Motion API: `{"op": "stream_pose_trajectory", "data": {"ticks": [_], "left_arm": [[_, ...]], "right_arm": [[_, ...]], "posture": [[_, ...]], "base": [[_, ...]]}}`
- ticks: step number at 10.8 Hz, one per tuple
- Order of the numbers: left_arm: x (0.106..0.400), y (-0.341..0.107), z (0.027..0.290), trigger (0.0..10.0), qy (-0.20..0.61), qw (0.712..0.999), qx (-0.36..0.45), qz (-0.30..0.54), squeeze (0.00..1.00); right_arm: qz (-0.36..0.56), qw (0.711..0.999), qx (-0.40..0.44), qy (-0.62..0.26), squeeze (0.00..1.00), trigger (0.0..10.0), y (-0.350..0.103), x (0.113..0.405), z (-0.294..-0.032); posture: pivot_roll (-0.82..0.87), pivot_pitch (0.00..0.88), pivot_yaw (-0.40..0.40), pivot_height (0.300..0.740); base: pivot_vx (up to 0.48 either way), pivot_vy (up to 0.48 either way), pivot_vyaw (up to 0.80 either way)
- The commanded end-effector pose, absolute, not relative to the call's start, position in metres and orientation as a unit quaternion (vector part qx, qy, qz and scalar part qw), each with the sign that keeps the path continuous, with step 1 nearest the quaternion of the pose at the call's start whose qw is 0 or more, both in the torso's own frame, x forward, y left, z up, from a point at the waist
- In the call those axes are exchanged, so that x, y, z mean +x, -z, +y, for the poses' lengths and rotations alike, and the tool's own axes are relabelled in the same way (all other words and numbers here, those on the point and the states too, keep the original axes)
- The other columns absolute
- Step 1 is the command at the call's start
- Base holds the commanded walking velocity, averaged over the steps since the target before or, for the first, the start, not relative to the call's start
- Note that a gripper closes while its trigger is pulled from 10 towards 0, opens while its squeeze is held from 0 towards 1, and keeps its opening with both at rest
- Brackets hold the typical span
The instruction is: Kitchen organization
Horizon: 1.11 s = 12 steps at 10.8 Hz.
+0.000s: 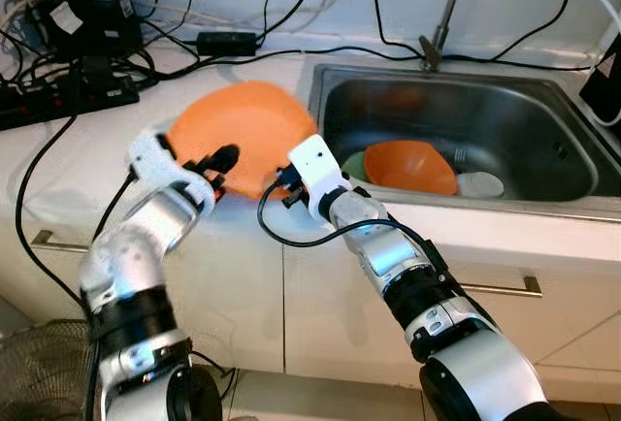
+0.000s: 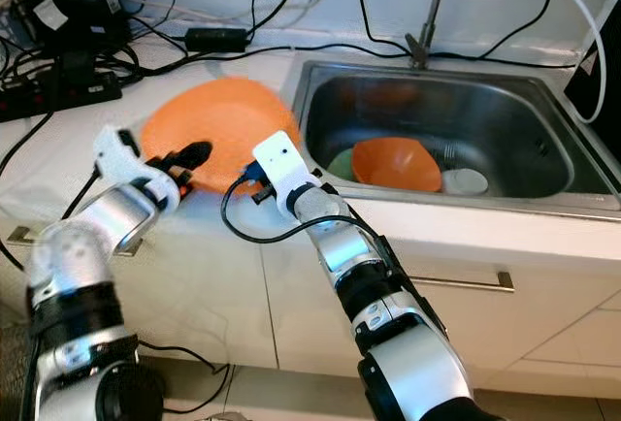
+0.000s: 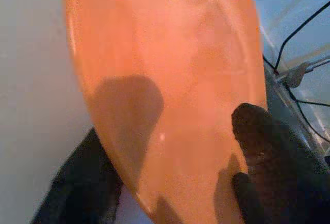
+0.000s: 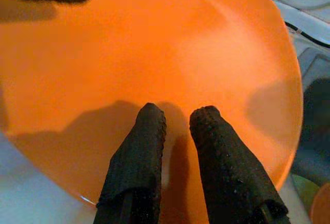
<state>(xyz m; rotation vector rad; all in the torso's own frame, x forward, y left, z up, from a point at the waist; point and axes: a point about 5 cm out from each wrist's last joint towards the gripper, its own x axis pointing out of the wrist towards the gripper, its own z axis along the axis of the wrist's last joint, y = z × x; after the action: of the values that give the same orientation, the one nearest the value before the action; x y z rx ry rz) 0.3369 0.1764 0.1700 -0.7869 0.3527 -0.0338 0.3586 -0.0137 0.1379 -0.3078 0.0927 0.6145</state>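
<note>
White cabinet fronts [image 1: 243, 295] with bar handles [image 1: 500, 287] run below the bench edge, nearest the robot. Both arms reach over that edge to one orange plate [image 1: 247, 125], which sits tilted on the white bench [image 1: 78, 164] just left of the sink, its far rim raised. Left gripper [image 1: 215, 171]: open around the plate's near-left rim; the left wrist view shows one black finger [image 3: 268, 152] on the upper face and the other under the rim. Right gripper [image 4: 172, 146]: at the plate's near-right edge, its two fingers close together, a narrow gap between them, lying on the plate's upper face in the right wrist view; whether they press it or only rest there, cannot tell. A black cable [image 1: 291, 232] loops off the right wrist. To the right, the stainless sink [image 1: 543, 115] holds an orange bowl [image 1: 412, 167], with a pale green dish [image 1: 355, 164] touching its left side and a small white dish [image 1: 480, 185] at its right. Further back, a faucet stem [image 1: 446, 14] rises behind the sink. Far left on the bench: black power strip [image 1: 68, 101], a black adapter [image 1: 228, 43], and a tangle of black cords [image 1: 291, 14] trailing along the wall.
</note>
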Motion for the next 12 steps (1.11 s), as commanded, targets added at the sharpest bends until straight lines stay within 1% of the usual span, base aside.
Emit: {"op": "stream_pose_trajectory", "data": {"ticks": [1, 3, 7, 12], "left_arm": [[0.342, -0.177, 0.165, 0.0, 0.047, 0.91, -0.375, 0.169, 0.0], [0.339, -0.175, 0.16, 0.0, 0.057, 0.908, -0.378, 0.172, 0.0], [0.333, -0.168, 0.167, 0.0, 0.056, 0.909, -0.377, 0.169, 0.0], [0.329, -0.164, 0.166, 0.0, 0.045, 0.908, -0.384, 0.163, 0.0]], "right_arm": [[0.079, 0.942, -0.147, -0.292, 0.0, 10.0, -0.124, 0.357, -0.021], [0.078, 0.943, -0.148, -0.288, 0.0, 10.0, -0.125, 0.358, -0.024], [0.078, 0.944, -0.146, -0.284, 0.0, 10.0, -0.124, 0.358, -0.025], [0.072, 0.947, -0.143, -0.279, 0.0, 10.0, -0.127, 0.36, -0.024]], "posture": [[0.16, 0.0, 0.003, 0.74], [0.16, 0.0, 0.003, 0.74], [0.16, 0.0, 0.004, 0.74], [0.17, 0.0, -0.002, 0.74]], "base": [[0.0, 0.0, 0.0], [0.0, 0.0, 0.0], [0.0, 0.0, 0.0], [0.0, 0.0, 0.0]]}}
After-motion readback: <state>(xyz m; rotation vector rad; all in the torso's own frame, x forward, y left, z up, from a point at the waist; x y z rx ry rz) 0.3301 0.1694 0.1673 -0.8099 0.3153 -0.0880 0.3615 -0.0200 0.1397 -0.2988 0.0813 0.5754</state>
